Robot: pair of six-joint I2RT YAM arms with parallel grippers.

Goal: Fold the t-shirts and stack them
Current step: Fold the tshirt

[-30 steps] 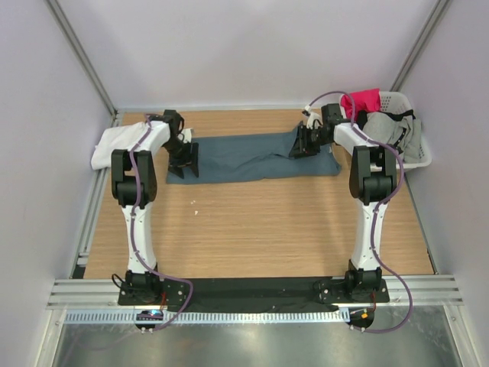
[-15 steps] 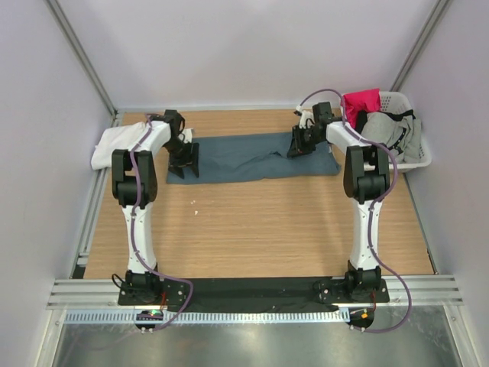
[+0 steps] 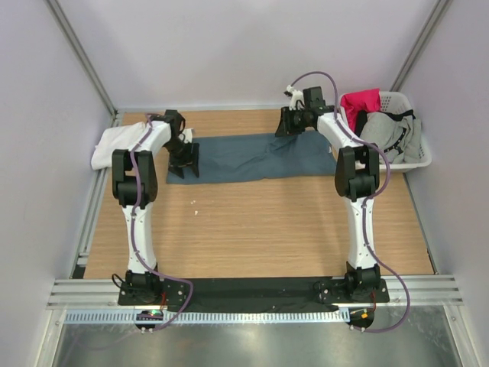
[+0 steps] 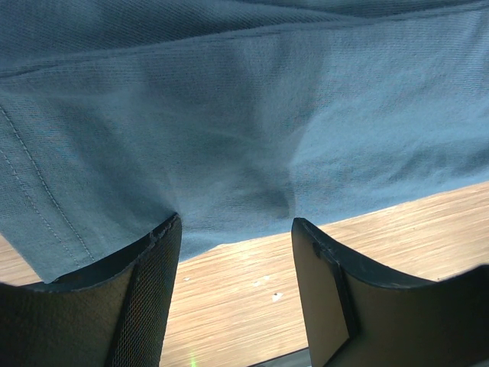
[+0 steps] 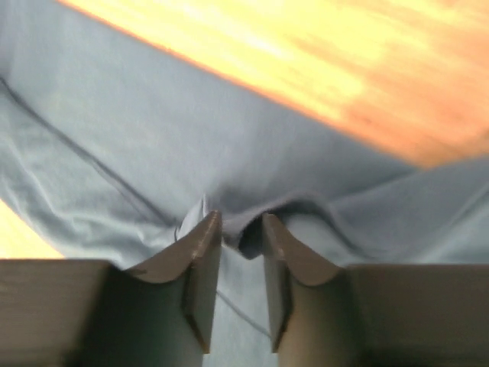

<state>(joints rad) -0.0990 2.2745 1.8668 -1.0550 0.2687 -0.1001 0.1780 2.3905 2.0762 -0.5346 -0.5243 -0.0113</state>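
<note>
The slate-blue t-shirt (image 3: 244,157) lies as a long band across the far side of the table; it fills the left wrist view (image 4: 244,115) and the right wrist view (image 5: 153,138). My left gripper (image 3: 186,162) stands open at the shirt's left end; in its wrist view (image 4: 237,225) bare wood shows between the fingers, with the shirt's edge just beyond the tips. My right gripper (image 3: 284,128) is part open at a raised fold of the blue shirt (image 5: 240,222) at its far right edge. The white t-shirt (image 3: 114,144) lies folded at the table's left edge, behind the left arm.
A white laundry basket (image 3: 419,157) stands at the far right, holding a pink garment (image 3: 363,102) and grey clothes (image 3: 390,130). Bare wooden table (image 3: 252,222) stretches between the shirt and the arm bases. The walls stand close on the left, right and far side.
My right gripper has moved left and toward the far edge, dragging the shirt's far right part with it. The left gripper has not moved.
</note>
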